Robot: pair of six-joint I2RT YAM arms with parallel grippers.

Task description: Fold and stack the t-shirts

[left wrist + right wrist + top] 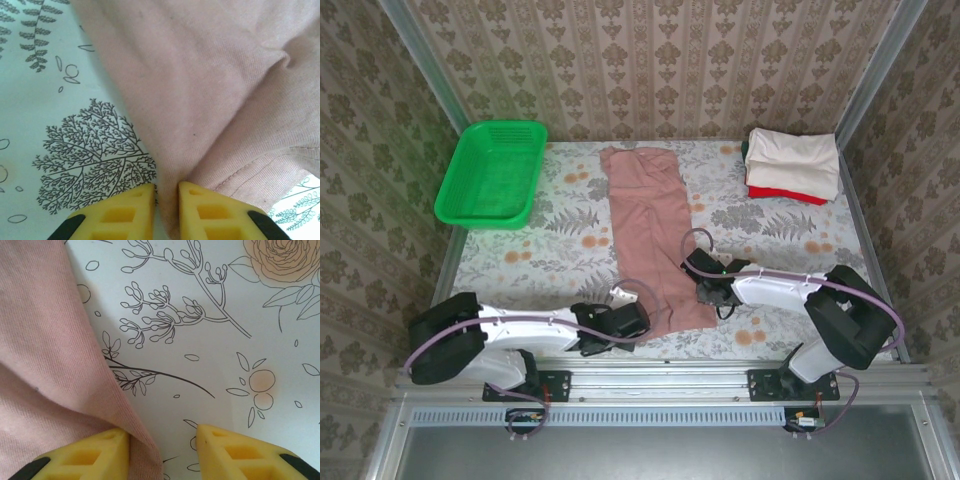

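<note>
A dusty-pink t-shirt (648, 230) lies as a long narrow strip down the middle of the flowered table cover. My left gripper (640, 320) sits at its near left corner. In the left wrist view the yellow fingers (131, 212) of this gripper (166, 187) are slightly open around a fold of the pink cloth (200, 90). My right gripper (699, 290) is at the shirt's near right edge. In the right wrist view its jaws (162, 432) stand open, with the shirt's edge (50, 365) lying against the left finger (95, 452). A folded cream t-shirt (792, 160) rests on a red one (780, 192) at the far right.
A green mesh basket (490, 175) stands at the far left corner. Patterned walls close in the table on three sides, and a metal rail (660, 385) runs along the near edge by the arm bases.
</note>
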